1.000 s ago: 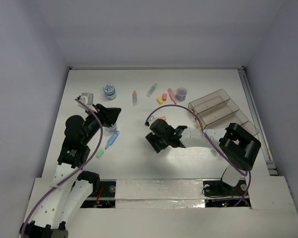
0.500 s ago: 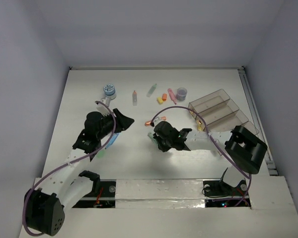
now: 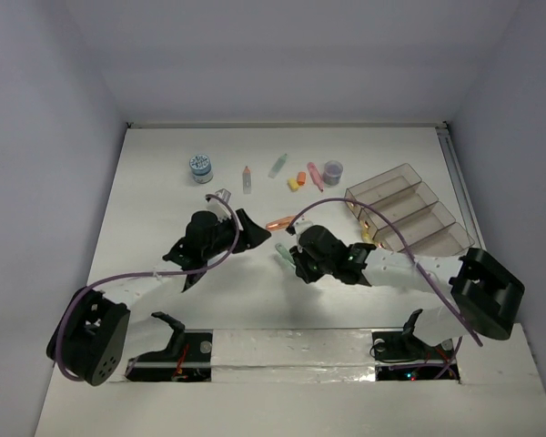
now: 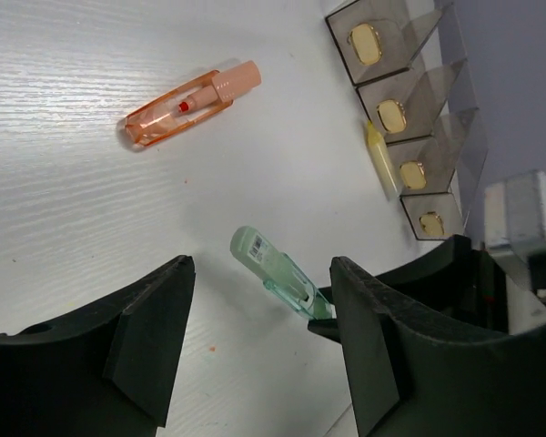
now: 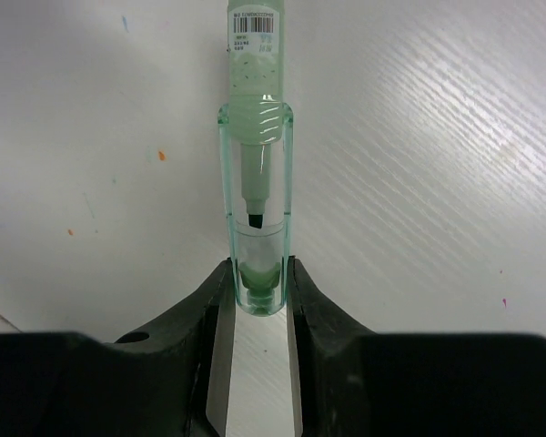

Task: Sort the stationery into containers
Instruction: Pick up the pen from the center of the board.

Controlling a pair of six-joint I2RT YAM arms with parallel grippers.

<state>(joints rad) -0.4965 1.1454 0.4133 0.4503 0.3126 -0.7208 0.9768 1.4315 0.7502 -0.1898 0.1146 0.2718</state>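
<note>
Right gripper [image 5: 255,289] pinches the green pen [image 5: 255,173] by its very end, so it may slip before reaching the tray [image 3: 384,187] at right. Left gripper [image 4: 259,300], released and empty, crowds it.

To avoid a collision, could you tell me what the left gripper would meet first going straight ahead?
Probably the green pen, held by the right gripper; the orange pen lies farther, though depth is unclear.

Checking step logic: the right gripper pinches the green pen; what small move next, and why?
Probably lift the right gripper and swing toward the organiser tray: its jaws pinch the green pen by the clear cap, and the tray lies to its right.
</note>
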